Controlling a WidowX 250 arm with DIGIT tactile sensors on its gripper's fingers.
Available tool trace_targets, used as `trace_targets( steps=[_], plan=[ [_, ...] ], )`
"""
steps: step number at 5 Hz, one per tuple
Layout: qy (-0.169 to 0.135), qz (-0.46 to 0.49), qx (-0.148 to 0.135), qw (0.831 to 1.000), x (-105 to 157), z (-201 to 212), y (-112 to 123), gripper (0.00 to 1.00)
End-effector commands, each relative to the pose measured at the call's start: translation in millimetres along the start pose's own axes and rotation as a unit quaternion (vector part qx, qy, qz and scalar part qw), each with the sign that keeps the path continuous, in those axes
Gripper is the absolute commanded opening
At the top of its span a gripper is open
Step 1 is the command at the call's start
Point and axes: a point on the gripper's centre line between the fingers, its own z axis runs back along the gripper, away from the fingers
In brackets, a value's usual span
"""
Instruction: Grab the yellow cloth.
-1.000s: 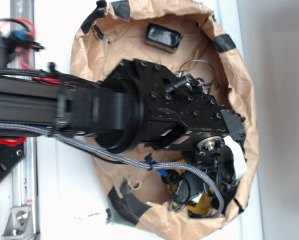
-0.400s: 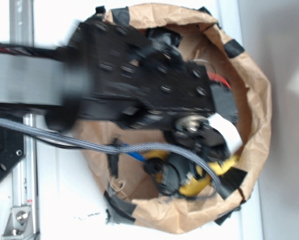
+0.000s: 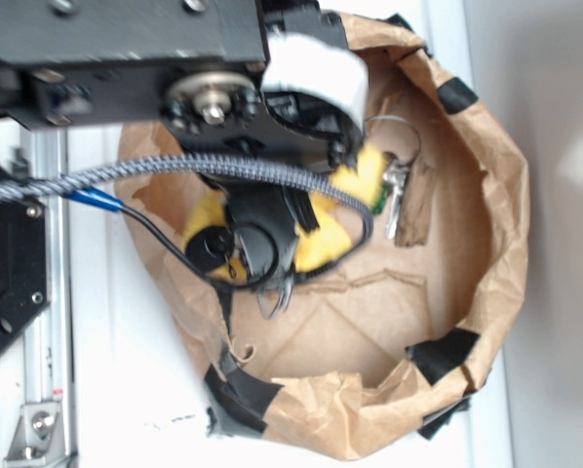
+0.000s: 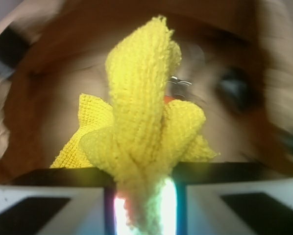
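Note:
The yellow cloth (image 4: 141, 112) is a fuzzy rag that bunches upward from between the jaws in the wrist view, its lower end pinched between them. My gripper (image 4: 144, 178) is shut on it. In the exterior view the cloth (image 3: 326, 239) shows as yellow patches on both sides of the black gripper (image 3: 272, 268), hanging over the inside of the brown paper bag (image 3: 496, 224). The arm and its cable hide much of the cloth there.
A metal ring with keys (image 3: 397, 185) lies on the bag floor right of the cloth, with a small green piece (image 3: 379, 200) beside it. Black tape patches (image 3: 443, 356) mark the crumpled bag rim. A metal rail (image 3: 43, 292) runs along the left.
The arm has swung from the bag's lower right toward the top of the frame and closer to the camera. The yellow cloth came with it, held in the jaws.

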Motion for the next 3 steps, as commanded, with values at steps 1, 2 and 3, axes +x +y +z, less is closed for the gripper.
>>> trace_targets(
  steps=[1,2,3],
  plan=[
    [-0.013,0.121,-0.009,0.993,11.3,45.8,-38.5,0.00],
    [-0.031,0.118,-0.014,0.992,12.5,43.8,-36.8,0.00],
    [-0.035,0.116,-0.001,0.993,11.6,36.3,-35.3,0.00]
  ],
)
